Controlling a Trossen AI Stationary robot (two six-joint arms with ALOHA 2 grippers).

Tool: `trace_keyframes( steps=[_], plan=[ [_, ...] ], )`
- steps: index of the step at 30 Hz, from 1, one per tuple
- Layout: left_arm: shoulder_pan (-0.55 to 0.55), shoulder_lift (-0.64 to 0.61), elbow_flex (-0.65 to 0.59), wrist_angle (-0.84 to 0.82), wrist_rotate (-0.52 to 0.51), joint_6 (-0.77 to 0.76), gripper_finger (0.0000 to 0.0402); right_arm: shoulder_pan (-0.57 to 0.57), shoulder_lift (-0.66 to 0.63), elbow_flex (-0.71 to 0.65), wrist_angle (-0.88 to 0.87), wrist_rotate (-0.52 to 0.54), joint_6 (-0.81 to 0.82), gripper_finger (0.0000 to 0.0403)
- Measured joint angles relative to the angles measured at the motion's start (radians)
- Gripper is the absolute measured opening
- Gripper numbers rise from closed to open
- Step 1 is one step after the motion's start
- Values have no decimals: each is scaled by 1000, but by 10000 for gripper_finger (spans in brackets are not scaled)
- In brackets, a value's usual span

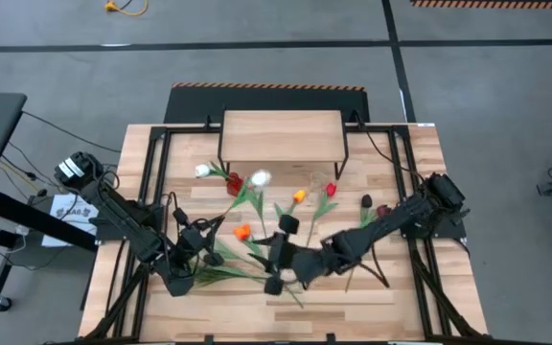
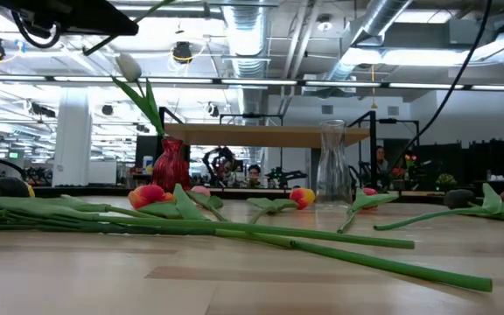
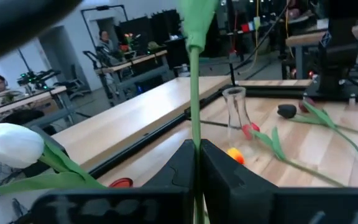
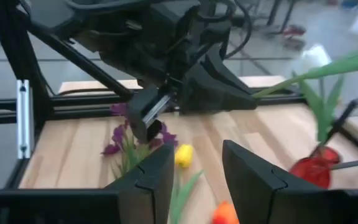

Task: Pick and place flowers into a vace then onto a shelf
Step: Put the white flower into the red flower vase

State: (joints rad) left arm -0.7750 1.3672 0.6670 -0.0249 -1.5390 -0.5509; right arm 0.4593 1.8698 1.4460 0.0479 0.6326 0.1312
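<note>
Overhead, ducts [image 2: 261, 39] above plank tabletop [image 2: 234, 280]

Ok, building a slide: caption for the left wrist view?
Left end effector clamps a green flower stem above the table, clear glass vase beyond.

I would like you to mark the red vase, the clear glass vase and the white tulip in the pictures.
red vase [image 2: 171, 164]: low view, on its ribbed body.
clear glass vase [image 2: 332, 166]: low view, middle of the glass body.
white tulip [image 3: 8, 144]: left wrist view, on the bloom.
</note>
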Motion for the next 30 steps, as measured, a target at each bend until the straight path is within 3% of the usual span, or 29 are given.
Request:
trace_keyframes(
  steps=[10, 20, 30],
  plan=[
    [-29, 7, 0, 11, -19, -4, 0, -132, 0, -1, 71, -189, 19, 128],
    [-50, 7, 0, 35, 2, 21, 0, -225, 0, -2, 122, -274, 17, 128],
    [-50, 7, 0, 35, 9, 21, 0, -247, 0, -2, 176, -323, 5, 128]
  ],
)
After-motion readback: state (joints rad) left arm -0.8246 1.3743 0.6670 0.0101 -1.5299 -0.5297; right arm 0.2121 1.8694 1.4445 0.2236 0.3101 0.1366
